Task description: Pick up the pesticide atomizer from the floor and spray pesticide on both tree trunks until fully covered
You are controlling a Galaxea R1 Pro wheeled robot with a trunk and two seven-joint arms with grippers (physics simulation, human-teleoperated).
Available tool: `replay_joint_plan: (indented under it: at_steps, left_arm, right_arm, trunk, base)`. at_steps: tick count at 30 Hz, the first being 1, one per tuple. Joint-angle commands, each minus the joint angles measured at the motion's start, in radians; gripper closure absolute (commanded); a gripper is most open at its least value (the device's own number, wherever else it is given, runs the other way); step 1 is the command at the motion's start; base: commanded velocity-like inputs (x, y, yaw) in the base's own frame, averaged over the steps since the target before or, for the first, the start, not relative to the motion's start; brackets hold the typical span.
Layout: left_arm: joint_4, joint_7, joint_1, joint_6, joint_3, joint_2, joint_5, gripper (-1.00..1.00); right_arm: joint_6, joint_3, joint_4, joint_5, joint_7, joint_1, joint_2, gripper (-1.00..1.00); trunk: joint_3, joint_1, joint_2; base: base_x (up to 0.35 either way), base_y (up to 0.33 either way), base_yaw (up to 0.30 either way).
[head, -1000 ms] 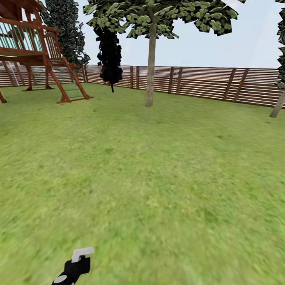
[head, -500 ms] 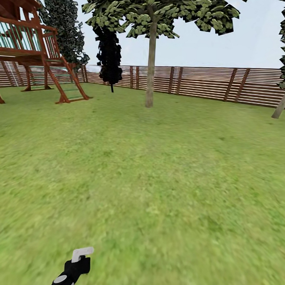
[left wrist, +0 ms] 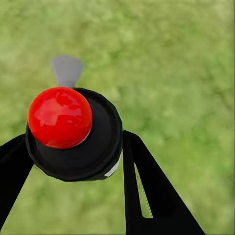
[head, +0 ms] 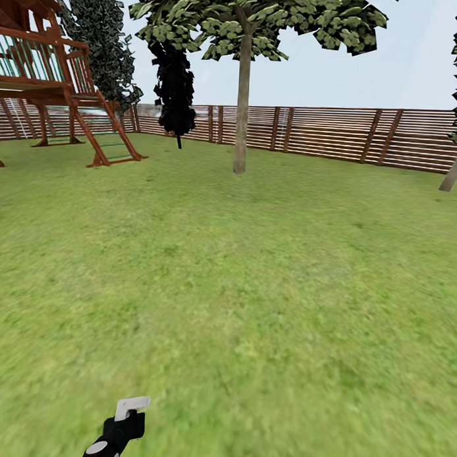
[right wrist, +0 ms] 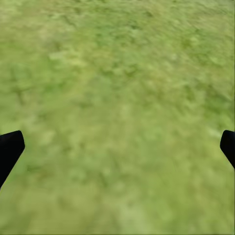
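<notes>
Left pincer point(left wrist: 73, 161) pinching pesticide atomizer point(left wrist: 73, 134) above green lawn point(head: 253, 288) before slatted fence point(head: 324, 130).

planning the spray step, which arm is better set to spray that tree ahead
Left. The left gripper is already shut on the pesticide atomizer, its white nozzle toward the tree trunk ahead across the lawn. The right gripper is open over grass, holding nothing. The trunk looks far off, so the robot likely must drive closer first.
</notes>
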Motion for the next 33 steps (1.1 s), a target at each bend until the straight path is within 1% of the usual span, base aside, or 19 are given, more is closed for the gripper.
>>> replay_joint_plan:
  at_steps: [1, 33]
  left_arm:
    - [0.000, 0.000, 0.000, 0.000, 0.000, 0.000, 0.000, 1.00]
    - [0.000, 0.000, 0.000, 0.000, 0.000, 0.000, 0.000, 1.00]
  right_arm:
    - [0.000, 0.000, 0.000, 0.000, 0.000, 0.000, 0.000, -1.00]
    - [0.000, 0.000, 0.000, 0.000, 0.000, 0.000, 0.000, -1.00]
  trunk:
    - [0.000, 0.000, 0.000]
    - [0.000, 0.000, 0.000]
  base:
    - [0.223, 0.000, 0.000]
    - [0.205, 0.000, 0.000]
